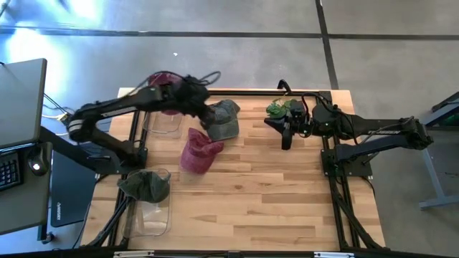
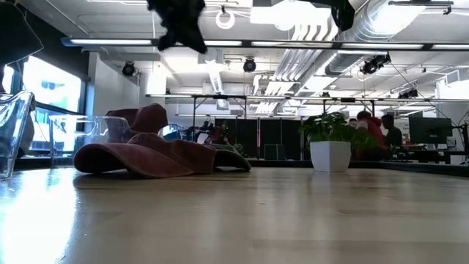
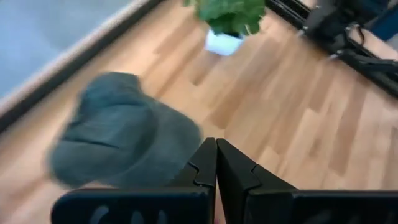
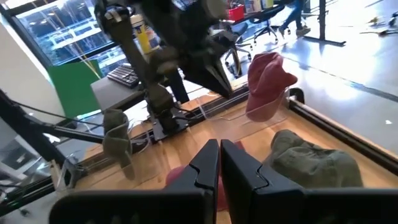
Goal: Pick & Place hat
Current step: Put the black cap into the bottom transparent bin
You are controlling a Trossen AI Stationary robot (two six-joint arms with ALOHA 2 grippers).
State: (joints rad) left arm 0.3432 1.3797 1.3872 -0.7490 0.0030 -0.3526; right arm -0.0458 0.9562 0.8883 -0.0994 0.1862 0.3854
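A grey-green hat lies crown up on the wooden table, and a maroon hat lies just in front of it; they touch in the low view, where the maroon hat hides most of the grey-green one. My left gripper hovers shut above the grey-green hat, well clear of it, and shows high in the low view. My right gripper waits shut near the table's right side, off the table.
A second maroon hat sits on a clear container at the far left corner, and an olive hat on another clear container at the near left. A small potted plant stands at the far edge by the right arm.
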